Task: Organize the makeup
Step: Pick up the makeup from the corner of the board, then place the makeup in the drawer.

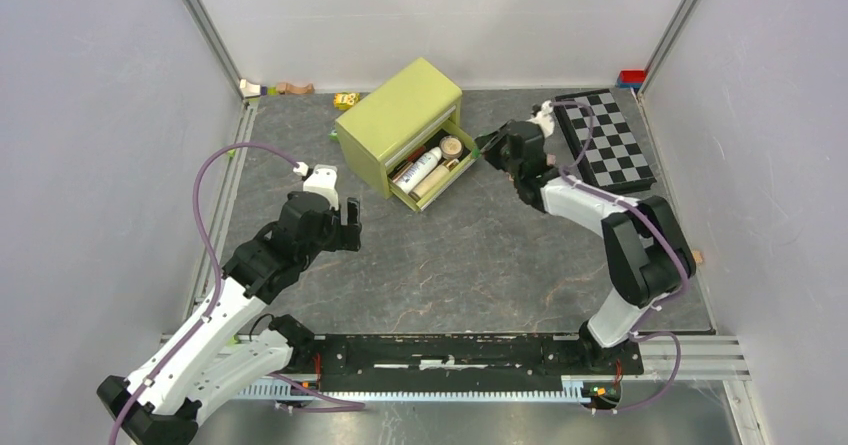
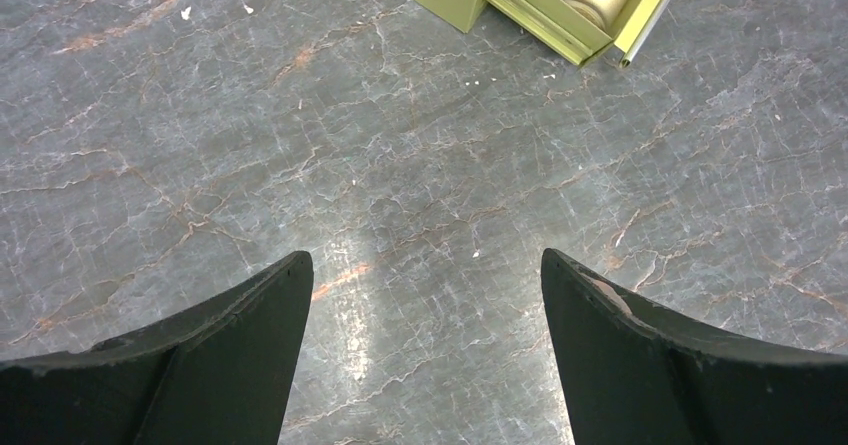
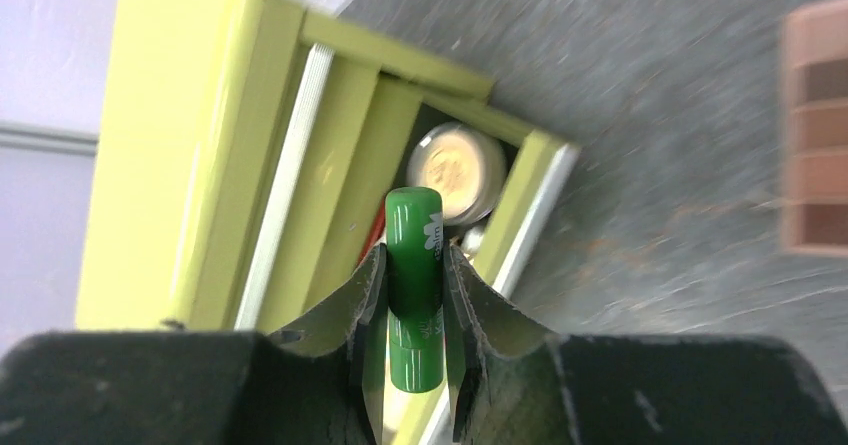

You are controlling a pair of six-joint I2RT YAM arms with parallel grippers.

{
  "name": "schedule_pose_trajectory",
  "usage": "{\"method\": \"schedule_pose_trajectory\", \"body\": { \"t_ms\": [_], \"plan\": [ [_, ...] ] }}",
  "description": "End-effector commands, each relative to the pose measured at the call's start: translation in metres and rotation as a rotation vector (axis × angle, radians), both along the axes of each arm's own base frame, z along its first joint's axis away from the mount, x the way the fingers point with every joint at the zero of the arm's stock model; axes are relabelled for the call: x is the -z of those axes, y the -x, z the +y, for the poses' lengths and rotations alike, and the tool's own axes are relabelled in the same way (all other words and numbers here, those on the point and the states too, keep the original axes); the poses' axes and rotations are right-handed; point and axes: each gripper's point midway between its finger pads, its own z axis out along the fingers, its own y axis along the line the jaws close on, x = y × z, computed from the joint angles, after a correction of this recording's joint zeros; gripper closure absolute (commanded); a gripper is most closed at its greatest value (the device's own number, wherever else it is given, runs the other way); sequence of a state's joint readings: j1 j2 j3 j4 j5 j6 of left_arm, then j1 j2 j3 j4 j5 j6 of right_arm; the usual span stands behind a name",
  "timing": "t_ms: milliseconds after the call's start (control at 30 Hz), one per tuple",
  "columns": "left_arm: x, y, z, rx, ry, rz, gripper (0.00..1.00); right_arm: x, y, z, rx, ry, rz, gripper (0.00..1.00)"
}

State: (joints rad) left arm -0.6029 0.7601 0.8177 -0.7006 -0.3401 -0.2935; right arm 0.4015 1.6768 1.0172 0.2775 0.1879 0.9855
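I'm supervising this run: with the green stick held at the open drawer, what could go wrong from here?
1. The right gripper pinches the green stick by its smooth sides, with its top poking past the fingertips. It might slip or tilt on release and land on the rim of the drawer or on the table.
2. The drawer already holds a round tan compact and a white bottle. The stick could settle on top of them and perhaps keep the drawer from closing.

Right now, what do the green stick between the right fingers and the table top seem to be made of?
The green stick: probably glossy plastic; smooth skin, soft highlight, white print. The table top: grey veined stone or a printed laminate, cannot tell which; faint sheen under the light.
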Motion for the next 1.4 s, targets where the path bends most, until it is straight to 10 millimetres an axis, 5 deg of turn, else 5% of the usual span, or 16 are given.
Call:
{"method": "schedule_pose_trajectory", "body": {
  "t_ms": [0,533,1133,1367],
  "plan": [
    [-0.017,-0.006,0.009,-0.025,-0.009,-0.076,0.1,-0.03,-0.001,0.048,0.015,-0.208,-0.1,0.94],
    [-0.017,-0.005,0.008,-0.019,0.0,-0.076,0.1,0.005,-0.026,0.136,0.086,-0.328,-0.05,0.9],
    [-0.018,-0.005,0.008,-0.016,0.003,-0.078,0.1,0.021,-0.021,0.147,0.074,-0.299,-0.024,0.57],
    [-0.018,-0.004,0.008,-0.017,0.004,-0.08,0.1,0.012,-0.017,0.142,0.063,-0.265,-0.049,0.57]
  ]
}}
